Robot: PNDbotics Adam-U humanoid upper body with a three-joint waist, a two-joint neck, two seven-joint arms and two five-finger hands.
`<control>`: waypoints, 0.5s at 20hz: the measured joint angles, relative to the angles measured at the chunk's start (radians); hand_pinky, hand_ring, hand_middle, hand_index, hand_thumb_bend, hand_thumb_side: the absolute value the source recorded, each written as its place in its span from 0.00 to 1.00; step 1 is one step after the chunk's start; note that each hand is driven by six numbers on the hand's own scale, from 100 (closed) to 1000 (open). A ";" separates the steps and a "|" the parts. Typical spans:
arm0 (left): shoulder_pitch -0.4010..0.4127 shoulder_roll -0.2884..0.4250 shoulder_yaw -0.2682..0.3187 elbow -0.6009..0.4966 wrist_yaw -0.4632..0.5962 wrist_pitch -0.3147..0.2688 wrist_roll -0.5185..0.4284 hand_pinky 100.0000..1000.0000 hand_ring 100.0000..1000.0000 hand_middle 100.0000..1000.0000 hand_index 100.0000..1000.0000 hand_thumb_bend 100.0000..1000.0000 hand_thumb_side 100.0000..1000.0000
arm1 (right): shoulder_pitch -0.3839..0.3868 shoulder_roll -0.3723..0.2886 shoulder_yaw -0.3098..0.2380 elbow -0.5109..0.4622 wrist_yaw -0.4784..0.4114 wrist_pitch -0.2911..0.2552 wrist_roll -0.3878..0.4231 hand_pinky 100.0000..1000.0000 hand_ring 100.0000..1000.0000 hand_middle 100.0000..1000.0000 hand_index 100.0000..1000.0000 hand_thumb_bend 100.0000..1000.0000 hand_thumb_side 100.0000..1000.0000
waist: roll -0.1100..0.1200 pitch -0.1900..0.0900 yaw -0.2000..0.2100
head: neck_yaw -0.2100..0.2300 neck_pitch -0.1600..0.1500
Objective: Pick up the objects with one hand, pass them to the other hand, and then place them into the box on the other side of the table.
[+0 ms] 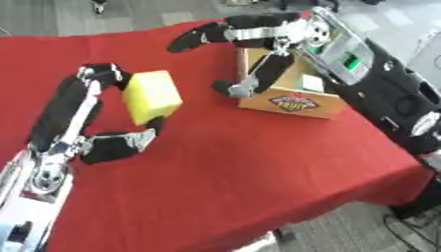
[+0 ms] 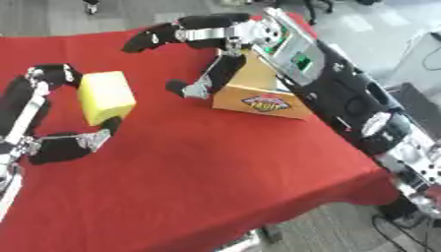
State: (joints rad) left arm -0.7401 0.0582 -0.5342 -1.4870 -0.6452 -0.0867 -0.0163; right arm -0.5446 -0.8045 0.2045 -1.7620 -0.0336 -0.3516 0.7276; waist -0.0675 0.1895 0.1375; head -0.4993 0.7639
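Left hand (image 2: pixel 51 123) pinching a yellow block (image 2: pixel 105 97) above the red table (image 2: pixel 215 172); right hand (image 2: pixel 215 44) spread open before the box (image 2: pixel 258 98).

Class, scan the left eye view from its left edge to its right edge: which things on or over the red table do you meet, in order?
Left hand → yellow block held in it → right hand, fingers spread → cardboard box.

Two head-mounted eyes looking steeply down, tilted, close over the red counter (image 1: pixel 258 162), both sharing the cardboard box (image 1: pixel 293 101) at upper right, right eye view set slightly further right of it
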 measured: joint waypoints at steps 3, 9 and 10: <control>-0.002 -0.011 -0.002 0.009 -0.007 -0.002 -0.001 0.67 0.53 0.44 0.43 0.00 0.09 | -0.001 0.000 0.000 0.003 0.009 0.002 -0.005 1.00 1.00 0.99 1.00 0.00 0.11 | 0.000 0.000 0.002 | -0.006 0.000; -0.006 -0.027 -0.002 0.032 -0.019 -0.007 0.002 0.67 0.53 0.44 0.43 0.00 0.08 | -0.002 0.006 0.001 0.006 0.011 0.019 -0.006 1.00 1.00 0.99 1.00 0.00 0.13 | 0.000 0.000 0.004 | -0.009 0.000; -0.007 -0.029 -0.002 0.036 -0.022 -0.008 0.002 0.67 0.53 0.44 0.43 0.00 0.08 | -0.002 0.007 0.002 0.005 0.010 0.022 -0.004 1.00 1.00 0.99 1.00 0.00 0.12 | -0.001 0.000 0.004 | -0.009 0.000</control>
State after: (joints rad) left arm -0.7467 0.0287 -0.5366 -1.4513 -0.6671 -0.0944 -0.0139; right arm -0.5463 -0.7971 0.2063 -1.7567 -0.0235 -0.3294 0.7233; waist -0.0682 0.1895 0.1418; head -0.5085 0.7639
